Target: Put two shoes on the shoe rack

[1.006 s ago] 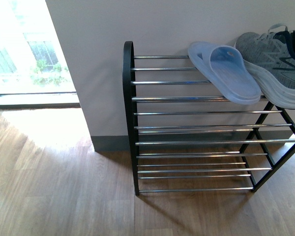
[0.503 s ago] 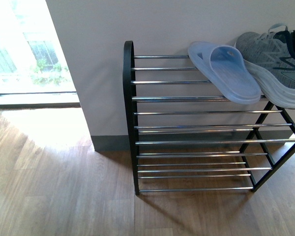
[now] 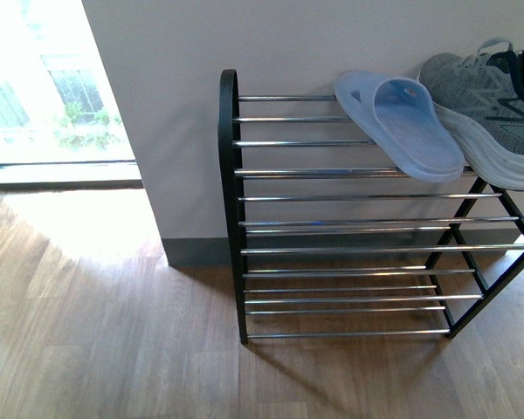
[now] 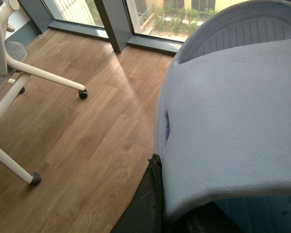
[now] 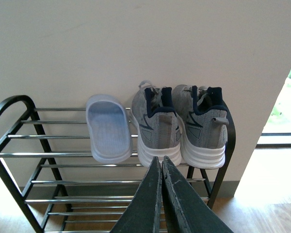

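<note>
The shoe rack [image 3: 314,172] stands against the wall with its left half bare. On its top shelf lie a pale blue slide [image 3: 398,122] and, to its right, a grey sneaker [image 3: 498,113]. The right wrist view shows the rack [image 5: 63,137] holding that slide [image 5: 108,127] beside two grey sneakers [image 5: 157,121] [image 5: 203,121]. My right gripper [image 5: 161,160] is shut and empty, in front of the rack. A second pale blue slide [image 4: 233,111] fills the left wrist view, with my left gripper [image 4: 160,194] shut on its edge above the floor. Neither gripper shows in the front view.
A white chair base with castors [image 4: 19,73] stands on the wood floor [image 4: 87,145] near a window frame [image 4: 111,24]. A bright floor-length window [image 3: 44,87] lies left of the wall [image 3: 244,44] behind the rack.
The front view has shifted slightly, so the rack sits a little higher in it. The shoes on the rack have not moved.
</note>
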Tool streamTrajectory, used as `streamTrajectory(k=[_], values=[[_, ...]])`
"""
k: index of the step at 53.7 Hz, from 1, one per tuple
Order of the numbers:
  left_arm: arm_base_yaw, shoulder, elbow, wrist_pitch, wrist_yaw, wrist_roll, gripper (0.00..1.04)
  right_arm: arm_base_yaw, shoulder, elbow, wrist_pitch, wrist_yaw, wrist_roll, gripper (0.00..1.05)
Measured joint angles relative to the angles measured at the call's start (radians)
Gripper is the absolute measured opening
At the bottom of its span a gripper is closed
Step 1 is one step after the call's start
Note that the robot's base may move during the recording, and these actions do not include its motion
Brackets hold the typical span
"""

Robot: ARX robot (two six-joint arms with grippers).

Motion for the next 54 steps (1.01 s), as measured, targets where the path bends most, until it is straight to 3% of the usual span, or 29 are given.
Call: streamTrajectory(k=[47,54], values=[[0.0,0.0,0.0,0.0,0.0,0.0,0.02,0.0,-0.306,0.0,-0.299,0.0,0.0,0.01],[0.0,0.0,0.0,0.0,0.0,0.0,0.02,0.0,-0.453,0.0,-0.467,0.0,0.0,0.01]])
